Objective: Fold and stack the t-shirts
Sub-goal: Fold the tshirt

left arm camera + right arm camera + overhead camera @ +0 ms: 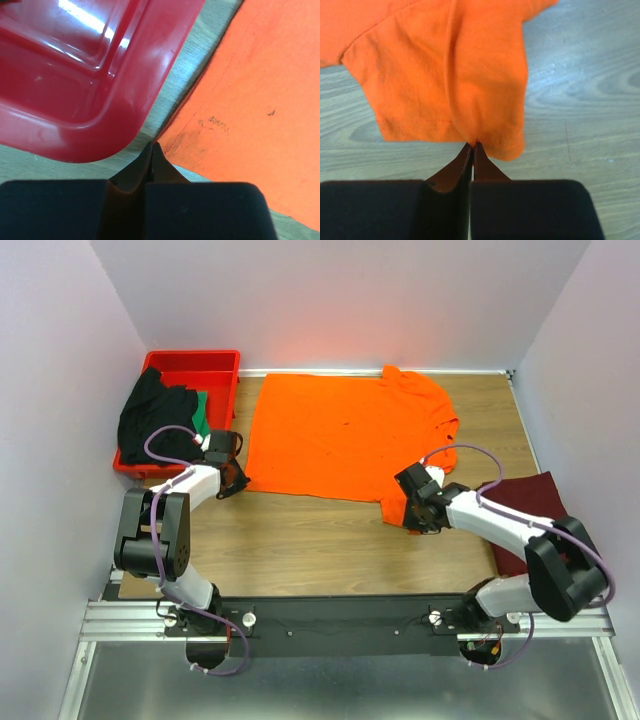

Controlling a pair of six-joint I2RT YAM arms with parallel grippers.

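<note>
My left hand (232, 478) was pinched shut on the near hem corner of the orange t-shirt (345, 435), just beside the red tray (190, 362). My right hand (410, 512) was clamped on its near sleeve's hem. The shirt lay spread on the worktop (320, 550). The black t-shirt (150, 420) and green t-shirt (203, 418) sat in the tray, and the maroon t-shirt (530, 500) lay at the right.
</note>
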